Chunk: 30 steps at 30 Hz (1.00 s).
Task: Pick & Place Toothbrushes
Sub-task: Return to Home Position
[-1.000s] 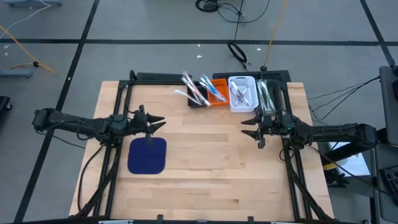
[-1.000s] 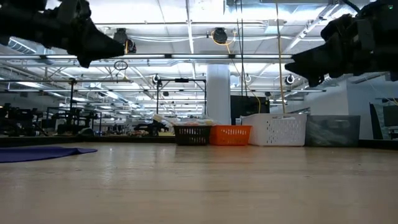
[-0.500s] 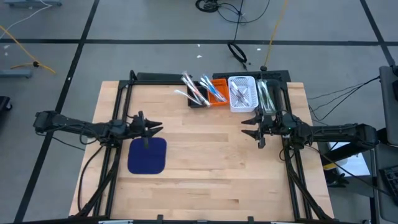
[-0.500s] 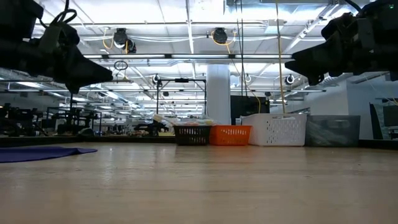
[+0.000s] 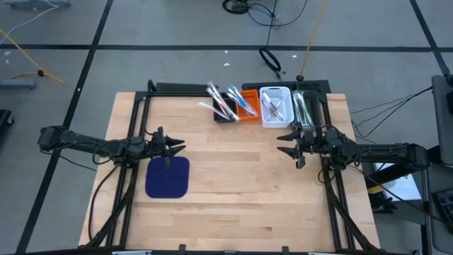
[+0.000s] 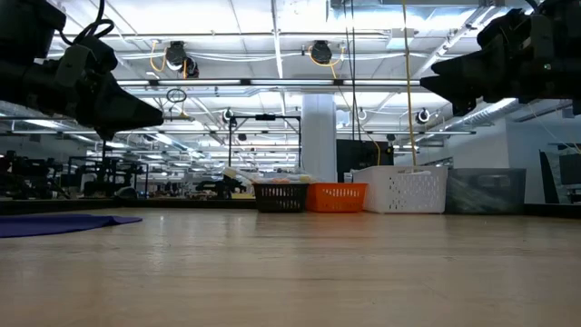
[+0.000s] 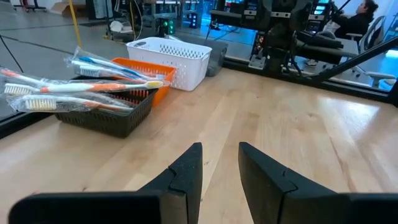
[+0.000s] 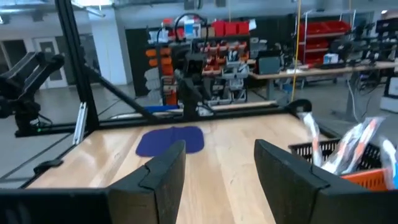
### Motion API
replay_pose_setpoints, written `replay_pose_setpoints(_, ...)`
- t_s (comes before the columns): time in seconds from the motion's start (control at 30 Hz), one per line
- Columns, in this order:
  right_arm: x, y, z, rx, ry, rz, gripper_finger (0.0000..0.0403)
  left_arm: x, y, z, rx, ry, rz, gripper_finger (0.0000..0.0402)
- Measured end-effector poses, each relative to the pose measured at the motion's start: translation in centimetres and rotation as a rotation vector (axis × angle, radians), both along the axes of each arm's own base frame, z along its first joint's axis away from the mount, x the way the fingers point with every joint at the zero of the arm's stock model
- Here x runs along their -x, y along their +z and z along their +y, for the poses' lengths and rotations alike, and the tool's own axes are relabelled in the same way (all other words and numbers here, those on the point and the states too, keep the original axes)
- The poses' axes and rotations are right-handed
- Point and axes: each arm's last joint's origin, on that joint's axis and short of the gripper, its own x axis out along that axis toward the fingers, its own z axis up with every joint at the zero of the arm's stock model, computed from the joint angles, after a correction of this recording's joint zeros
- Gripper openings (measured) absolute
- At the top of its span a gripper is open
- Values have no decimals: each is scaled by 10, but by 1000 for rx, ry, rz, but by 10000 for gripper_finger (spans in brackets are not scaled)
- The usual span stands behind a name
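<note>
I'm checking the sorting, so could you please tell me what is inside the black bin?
Several white-and-orange toothbrushes lie in the black bin, ends jutting past its rim. Its floor and any brushes underneath are covered, so I cannot count them.

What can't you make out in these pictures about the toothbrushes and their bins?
- High view: the toothbrushes overlap, too small to count.
- Low view: walls hide the contents of the white bin and gray bin.
- Right wrist view: the edge cuts off the black bin and orange bin.
</note>
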Motion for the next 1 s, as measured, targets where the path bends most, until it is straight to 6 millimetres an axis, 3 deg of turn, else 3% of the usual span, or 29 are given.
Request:
replay_pose_setpoints(0.33, 19, 21, 3, 46, -28, -215, 183, 0, 0, 0, -1, 0, 4, 104)
replay_pose_setpoints(0.57, 32, 23, 8, -69, 84, -255, 185, 0, 0, 0, -1, 0, 4, 104)
replay_pose_setpoints(0.83, 31, 6, 9, -109, 81, -82, 185, 0, 0, 0, 0, 0, 3, 104)
replay_pose_setpoints(1.0, 29, -7, 19, -132, 98, 55, 185, 0, 0, 0, 0, 0, 0, 104)
